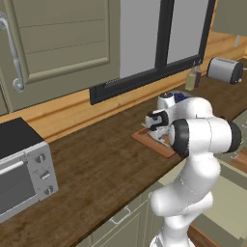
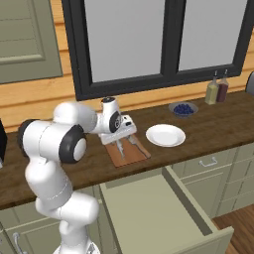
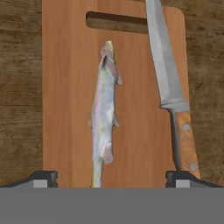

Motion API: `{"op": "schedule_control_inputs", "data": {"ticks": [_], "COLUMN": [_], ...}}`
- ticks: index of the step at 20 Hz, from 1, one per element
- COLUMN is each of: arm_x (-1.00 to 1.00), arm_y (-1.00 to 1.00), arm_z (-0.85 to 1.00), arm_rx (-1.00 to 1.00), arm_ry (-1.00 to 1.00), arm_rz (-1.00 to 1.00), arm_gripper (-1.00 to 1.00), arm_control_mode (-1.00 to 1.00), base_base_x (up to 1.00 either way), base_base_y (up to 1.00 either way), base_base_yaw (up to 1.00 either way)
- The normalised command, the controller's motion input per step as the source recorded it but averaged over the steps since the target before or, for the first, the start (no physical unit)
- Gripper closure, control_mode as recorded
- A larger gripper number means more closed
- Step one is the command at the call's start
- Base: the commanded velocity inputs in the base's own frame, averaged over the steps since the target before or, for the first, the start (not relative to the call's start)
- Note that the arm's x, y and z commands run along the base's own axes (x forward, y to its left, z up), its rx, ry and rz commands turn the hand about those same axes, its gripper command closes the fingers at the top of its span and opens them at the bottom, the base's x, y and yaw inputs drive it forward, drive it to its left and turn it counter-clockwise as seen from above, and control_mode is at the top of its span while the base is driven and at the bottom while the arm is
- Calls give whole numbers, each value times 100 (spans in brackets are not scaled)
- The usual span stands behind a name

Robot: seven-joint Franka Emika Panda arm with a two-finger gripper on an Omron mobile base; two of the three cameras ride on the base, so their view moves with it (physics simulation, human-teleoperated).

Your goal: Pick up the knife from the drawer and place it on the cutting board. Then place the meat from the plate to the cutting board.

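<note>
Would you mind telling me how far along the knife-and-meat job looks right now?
Both placements look done: the knife lies along one edge of the cutting board, and the meat, a fish, lies beside it. The plate is bare. The hand hovers open over the board, holding nothing. The drawer stands open; nothing in the task seems left.
</note>
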Motion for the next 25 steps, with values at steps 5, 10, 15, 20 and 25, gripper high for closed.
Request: {"op": "schedule_control_inputs", "data": {"ticks": [5, 10, 15, 20, 25], "arm_x": [-60, -90, -93, -92, -92], "arm_y": [0, 2, 17, 28, 29], "arm_z": [70, 75, 80, 76, 75], "arm_rx": [0, 4, 10, 16, 15], "arm_ry": [-5, -9, -9, -4, -6], "arm_rz": [-1, -3, -2, -4, -4], "arm_gripper": [-100, -100, -100, -100, -100], "arm_control_mode": [-100, -100, -100, -100, -100], "base_base_x": [0, 0, 0, 0, 0], "base_base_y": [0, 0, 0, 0, 0], "base_base_yaw": [0, 0, 0, 0, 0]}}
